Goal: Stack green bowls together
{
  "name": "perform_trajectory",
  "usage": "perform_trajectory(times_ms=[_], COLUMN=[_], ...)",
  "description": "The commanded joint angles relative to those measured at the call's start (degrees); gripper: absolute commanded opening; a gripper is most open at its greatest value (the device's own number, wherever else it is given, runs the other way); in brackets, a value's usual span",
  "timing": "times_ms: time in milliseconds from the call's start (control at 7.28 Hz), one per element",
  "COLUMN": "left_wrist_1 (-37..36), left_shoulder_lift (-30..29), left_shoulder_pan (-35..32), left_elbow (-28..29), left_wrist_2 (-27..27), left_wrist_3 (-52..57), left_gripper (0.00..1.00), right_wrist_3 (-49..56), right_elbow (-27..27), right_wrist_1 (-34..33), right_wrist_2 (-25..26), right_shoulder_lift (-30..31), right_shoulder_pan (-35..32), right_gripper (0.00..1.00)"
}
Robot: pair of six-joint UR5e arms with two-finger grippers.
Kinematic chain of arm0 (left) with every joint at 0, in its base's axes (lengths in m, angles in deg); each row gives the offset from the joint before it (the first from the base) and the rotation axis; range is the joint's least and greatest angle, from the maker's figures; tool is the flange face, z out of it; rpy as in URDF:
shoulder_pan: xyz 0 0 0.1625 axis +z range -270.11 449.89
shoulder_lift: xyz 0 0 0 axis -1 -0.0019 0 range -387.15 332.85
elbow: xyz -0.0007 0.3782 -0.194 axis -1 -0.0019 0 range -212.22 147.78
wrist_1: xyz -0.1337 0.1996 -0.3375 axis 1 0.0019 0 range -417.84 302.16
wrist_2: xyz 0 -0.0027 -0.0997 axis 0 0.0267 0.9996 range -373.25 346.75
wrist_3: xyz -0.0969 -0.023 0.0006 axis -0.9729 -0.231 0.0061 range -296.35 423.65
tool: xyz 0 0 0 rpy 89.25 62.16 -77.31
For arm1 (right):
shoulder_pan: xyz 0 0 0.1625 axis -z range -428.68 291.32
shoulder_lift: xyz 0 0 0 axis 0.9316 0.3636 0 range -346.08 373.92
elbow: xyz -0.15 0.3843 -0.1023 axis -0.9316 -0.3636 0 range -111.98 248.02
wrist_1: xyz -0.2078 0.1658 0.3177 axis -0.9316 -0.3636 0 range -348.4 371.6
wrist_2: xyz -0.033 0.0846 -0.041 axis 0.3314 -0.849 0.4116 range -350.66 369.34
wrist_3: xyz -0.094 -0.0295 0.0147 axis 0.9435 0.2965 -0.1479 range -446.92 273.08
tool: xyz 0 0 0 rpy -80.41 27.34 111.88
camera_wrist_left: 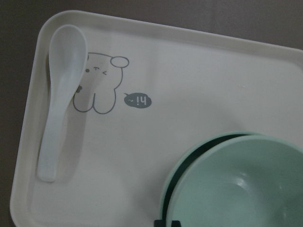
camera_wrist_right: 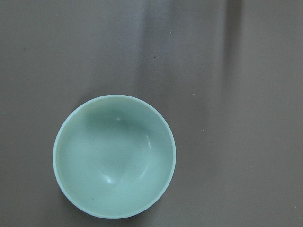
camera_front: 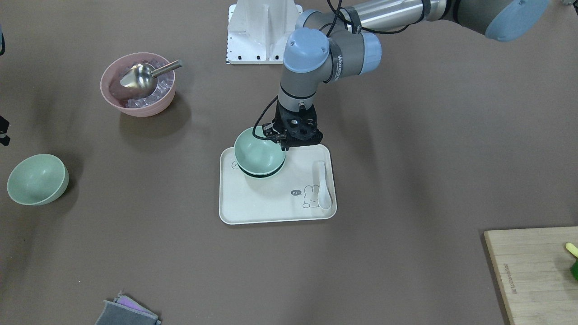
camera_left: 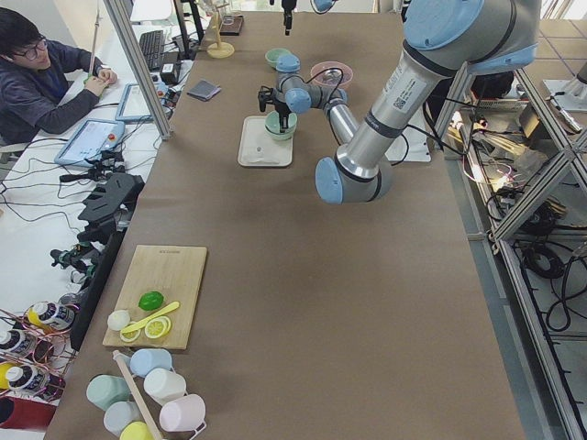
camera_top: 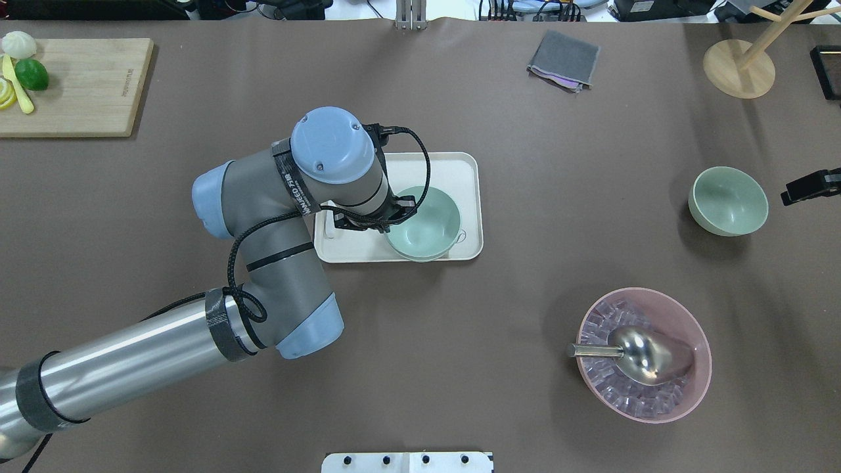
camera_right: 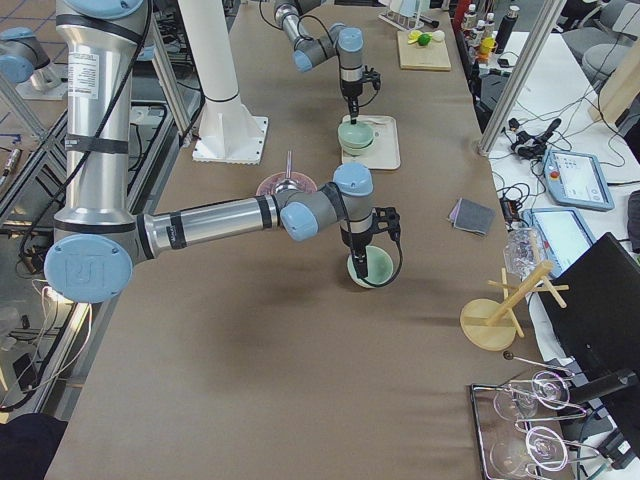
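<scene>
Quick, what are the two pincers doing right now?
Left pincer: closed on the rim of the upper green bowl.
Right pincer: open or closed cannot be told; it hangs near the lone green bowl.

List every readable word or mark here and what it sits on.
"hi" in the speech bubble on the tray.
Engraved line on the cutting board: too small to read.
Lettering on the left arm's strap: too blurred to read.
</scene>
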Motion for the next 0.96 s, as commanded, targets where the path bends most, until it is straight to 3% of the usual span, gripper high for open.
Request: perform_trajectory(times_ms=[0, 824], left_wrist_1=[0.0, 2.7], left_shoulder_lift=[0.0, -0.5], left_shoulder_pan=[0.1, 0.1], left_elbow=[0.4, 2.4], left_wrist_2=[0.0, -1.2], left_wrist_3=[0.0, 0.2], left_gripper=[0.0, 0.0], right_wrist_3=[0.0, 0.0], right_elbow=[0.0, -0.1], right_wrist_1=[0.0, 0.0], right_wrist_2=[0.0, 0.0], right_shoulder_lift=[0.0, -0.1], right_shoulder_pan=[0.0, 0.0], right_gripper=[1.0, 1.0])
